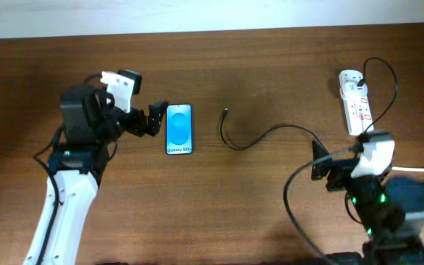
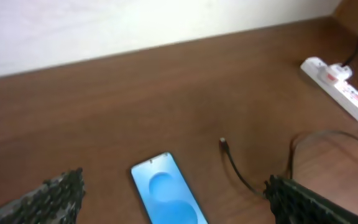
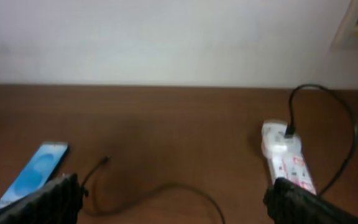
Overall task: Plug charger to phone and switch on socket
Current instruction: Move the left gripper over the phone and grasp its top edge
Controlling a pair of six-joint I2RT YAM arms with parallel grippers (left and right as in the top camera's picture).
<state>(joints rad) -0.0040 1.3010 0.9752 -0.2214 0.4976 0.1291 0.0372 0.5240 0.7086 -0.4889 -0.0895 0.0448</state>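
The left gripper [image 1: 157, 120] stands spread wide and empty. The phone [image 1: 179, 129] lies flat, screen up, just ahead of its fingertips. In the overhead view I cannot tell whether they touch. The right gripper [image 1: 318, 160] is also spread and holds nothing. The charger [image 1: 271, 132] crosses just in front of it, and its plug [image 1: 225, 112] lies well ahead and to the left, between that gripper and the phone and apart from both. The socket [image 1: 355, 103] sits near, ahead and to the right of the right gripper.

The step in hand looks like the approach: the left gripper steadies the phone while the right goes for the plug. To do it well, the left gripper should settle over the phone's long edges and press lightly. It should leave both short ends free, since the port is too small to see; the lettered end is the likelier one. The right gripper should pinch the charger just behind the plug, not farther back, so that only a short, stiff stub sticks out and the tip does not droop. It should lift just enough to clear the table [image 1: 271, 221] and let the loose curl follow without tugging the socket. It should then line the plug up with the phone's long axis before pushing.
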